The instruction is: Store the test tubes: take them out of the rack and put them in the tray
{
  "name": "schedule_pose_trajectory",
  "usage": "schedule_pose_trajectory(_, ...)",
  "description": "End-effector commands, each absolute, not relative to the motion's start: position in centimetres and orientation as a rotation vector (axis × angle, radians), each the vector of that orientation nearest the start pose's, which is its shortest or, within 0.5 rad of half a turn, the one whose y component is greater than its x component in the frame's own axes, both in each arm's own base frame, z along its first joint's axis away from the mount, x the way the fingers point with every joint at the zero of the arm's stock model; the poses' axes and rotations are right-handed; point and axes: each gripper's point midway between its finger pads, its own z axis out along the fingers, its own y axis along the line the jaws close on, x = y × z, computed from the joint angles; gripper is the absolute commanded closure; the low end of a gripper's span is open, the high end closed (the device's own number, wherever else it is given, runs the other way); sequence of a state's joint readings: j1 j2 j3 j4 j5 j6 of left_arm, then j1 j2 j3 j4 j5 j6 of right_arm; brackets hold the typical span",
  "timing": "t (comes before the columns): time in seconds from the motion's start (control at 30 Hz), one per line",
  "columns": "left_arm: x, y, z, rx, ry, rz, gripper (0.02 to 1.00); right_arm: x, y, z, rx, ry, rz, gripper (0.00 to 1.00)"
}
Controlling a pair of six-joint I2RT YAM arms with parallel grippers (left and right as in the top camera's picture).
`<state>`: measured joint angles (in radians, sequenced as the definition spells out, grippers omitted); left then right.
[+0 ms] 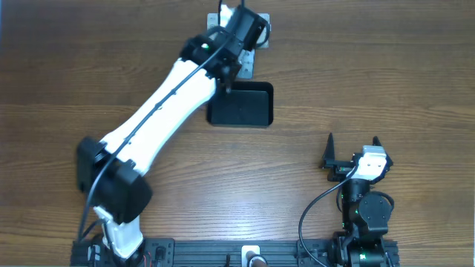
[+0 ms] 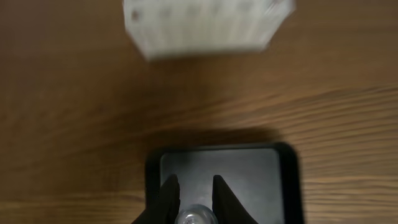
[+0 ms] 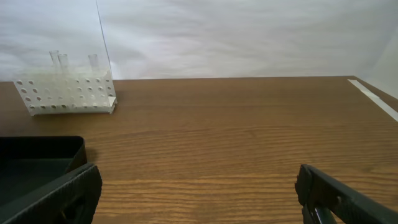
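Note:
In the left wrist view my left gripper (image 2: pixel 191 182) is shut on a clear test tube (image 2: pixel 194 216), seen end-on between the fingers, above the far end of the black tray (image 2: pixel 249 168). The white rack (image 2: pixel 208 25) stands just beyond the tray. From above, the left gripper (image 1: pixel 227 80) hangs at the tray's (image 1: pixel 252 111) far left corner, near the rack (image 1: pixel 249 55). The right wrist view shows the rack (image 3: pixel 65 93) with three tubes (image 3: pixel 63 61) upright in it. My right gripper (image 1: pixel 353 141) rests open and empty at the table's near right.
The wooden table (image 1: pixel 371 74) lies bare around the tray and rack. The left arm (image 1: pixel 163 104) stretches diagonally from the near left to the far middle. A white wall (image 3: pixel 249 37) backs the table's far edge.

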<state>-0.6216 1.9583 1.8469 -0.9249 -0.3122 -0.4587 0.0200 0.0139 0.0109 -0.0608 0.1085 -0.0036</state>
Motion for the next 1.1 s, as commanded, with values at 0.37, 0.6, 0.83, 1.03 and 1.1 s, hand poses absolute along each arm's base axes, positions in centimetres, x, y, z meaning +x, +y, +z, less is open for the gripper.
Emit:
schedule_pose_trajectory(0.37, 43.9, -22.6, 10.3, -0.002, 2.676, 0.135, 0.974, 24.6, -1.5, 15.9, 0.070, 1.634, -0.085, 0.007)
schedule_pose_trajectory(0.6, 44.1, -21.2, 8.1, -0.038, 2.748, 0.132, 0.974, 24.6, -1.5, 15.9, 0.069, 1.634, -0.085, 0.009)
schedule_pose_trajectory(0.83, 44.0, -20.4, 5.7, -0.052, 2.807, 0.154, 0.978, 24.6, -1.5, 15.9, 0.069, 1.634, -0.085, 0.009)
schedule_pose_trajectory(1.03, 43.8, -20.6, 5.0, -0.047, 2.829, 0.139, 0.976, 24.6, -1.5, 15.9, 0.070, 1.634, -0.085, 0.007)
schedule_pose_trajectory(1.1, 43.8, -20.7, 5.0, -0.047, 2.832, 0.134, 0.969, 24.6, -1.5, 15.9, 0.069, 1.634, -0.085, 0.007)
